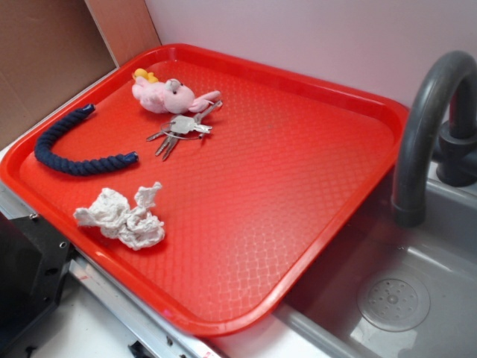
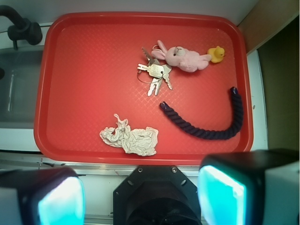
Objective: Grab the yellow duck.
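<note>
claw (image 2: 140, 194) wide, empty, short of tray (image 2: 93, 61) | duck (image 2: 216, 53) touches plush (image 2: 185, 58) | risk: pinching plush instead, or nudging duck toward rim

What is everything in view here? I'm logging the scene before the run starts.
yellow duck: one, yellow-orange, far tray corner, beside the plush
pink plush animal: one, pink, between duck and keys
keys: one bunch, silver, mid tray
rope: one, navy, curved, near the tray edge
crumpled cloth: one, off-white, front of tray
tray: one, red, holds all the above
faucet: one, dark grey, beside the tray
sink: one, grey, under the faucet
gripper: fingers apart, off the tray
</note>
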Controlling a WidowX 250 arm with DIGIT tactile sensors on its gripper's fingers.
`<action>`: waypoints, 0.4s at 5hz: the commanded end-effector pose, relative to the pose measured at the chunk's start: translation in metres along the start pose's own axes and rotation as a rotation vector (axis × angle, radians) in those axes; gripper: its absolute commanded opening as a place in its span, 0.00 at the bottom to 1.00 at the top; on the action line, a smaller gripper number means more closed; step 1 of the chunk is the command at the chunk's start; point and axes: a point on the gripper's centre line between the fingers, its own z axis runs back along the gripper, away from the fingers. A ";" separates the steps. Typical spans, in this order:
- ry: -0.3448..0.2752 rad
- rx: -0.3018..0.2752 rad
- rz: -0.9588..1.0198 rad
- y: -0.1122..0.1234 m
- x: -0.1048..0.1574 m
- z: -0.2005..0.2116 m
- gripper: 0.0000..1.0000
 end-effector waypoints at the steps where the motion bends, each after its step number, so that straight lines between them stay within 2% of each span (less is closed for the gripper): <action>1: 0.000 0.000 0.000 0.000 0.000 0.000 1.00; 2: -0.072 -0.012 0.249 0.013 0.008 -0.010 1.00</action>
